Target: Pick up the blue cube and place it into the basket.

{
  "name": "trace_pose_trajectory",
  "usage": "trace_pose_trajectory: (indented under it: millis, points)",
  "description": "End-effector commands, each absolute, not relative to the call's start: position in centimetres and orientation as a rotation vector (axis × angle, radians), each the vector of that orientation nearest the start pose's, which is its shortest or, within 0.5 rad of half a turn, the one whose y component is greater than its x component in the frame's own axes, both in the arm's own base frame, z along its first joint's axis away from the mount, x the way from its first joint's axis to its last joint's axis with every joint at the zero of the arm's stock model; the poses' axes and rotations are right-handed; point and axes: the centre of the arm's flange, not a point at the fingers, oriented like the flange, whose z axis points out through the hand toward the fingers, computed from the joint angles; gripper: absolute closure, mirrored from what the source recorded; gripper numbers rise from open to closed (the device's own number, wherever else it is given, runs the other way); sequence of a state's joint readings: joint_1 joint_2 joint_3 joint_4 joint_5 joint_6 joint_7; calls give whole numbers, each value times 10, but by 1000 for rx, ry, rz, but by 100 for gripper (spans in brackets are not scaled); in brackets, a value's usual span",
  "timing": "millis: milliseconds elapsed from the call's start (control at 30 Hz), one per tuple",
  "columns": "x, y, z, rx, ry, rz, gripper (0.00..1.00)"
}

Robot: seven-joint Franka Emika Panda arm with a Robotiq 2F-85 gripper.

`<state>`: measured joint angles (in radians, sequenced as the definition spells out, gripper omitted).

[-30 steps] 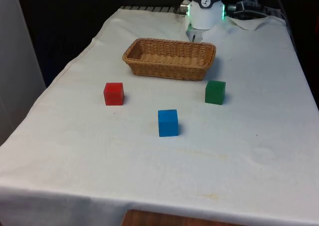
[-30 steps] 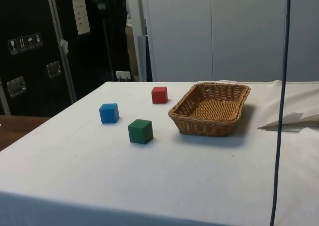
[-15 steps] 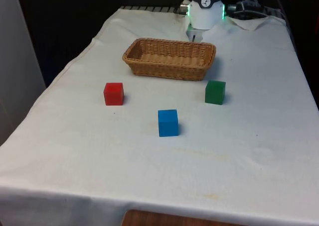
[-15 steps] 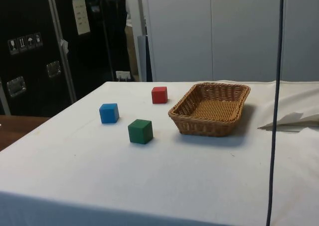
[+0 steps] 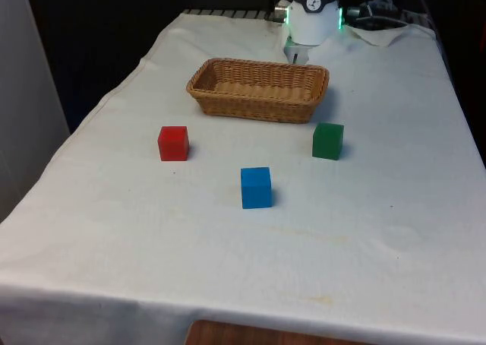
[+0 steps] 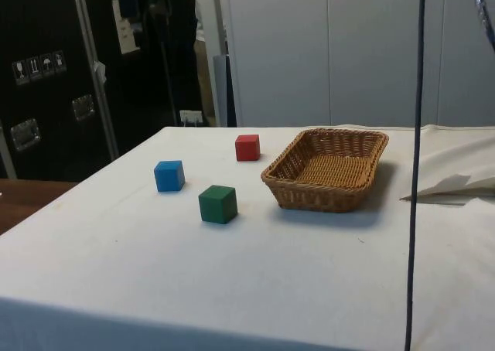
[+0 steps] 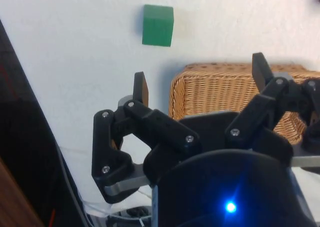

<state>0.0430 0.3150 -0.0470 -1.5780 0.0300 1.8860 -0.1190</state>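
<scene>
In the front view the blue cube (image 5: 256, 187) sat on the white cloth (image 5: 380, 231), well nearer than the basket (image 5: 259, 90). From the side, it lay beside the green cube (image 6: 217, 204). In the wrist view the gripper (image 7: 200, 84) stood spread wide above the basket's corner.

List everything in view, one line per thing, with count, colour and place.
blue cube: one, blue, on the cloth nearest the front camera, apart from the others.
red cube: one, red, towards the front view's left.
green cube: one, green, towards the front view's right, near the basket.
basket: one, tan wicker, beyond the cubes, nothing in it.
cloth: one, white, covering the table.
gripper: one, black, open, above the basket's edge.
</scene>
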Motion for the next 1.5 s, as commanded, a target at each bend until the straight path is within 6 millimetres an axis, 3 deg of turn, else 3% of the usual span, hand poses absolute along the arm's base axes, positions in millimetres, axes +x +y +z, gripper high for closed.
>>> trace_pose_trajectory:
  millis: [0, 667, 1300, 1467]
  points:
    - [657, 4, 455, -3121, -184, 3, 0]
    - [675, 3, 422, -3120, -312, -55, 0]
    - [693, 3, 366, -3115, -424, -78, 0]
    - [699, -2, 344, -3115, -441, -94, 0]
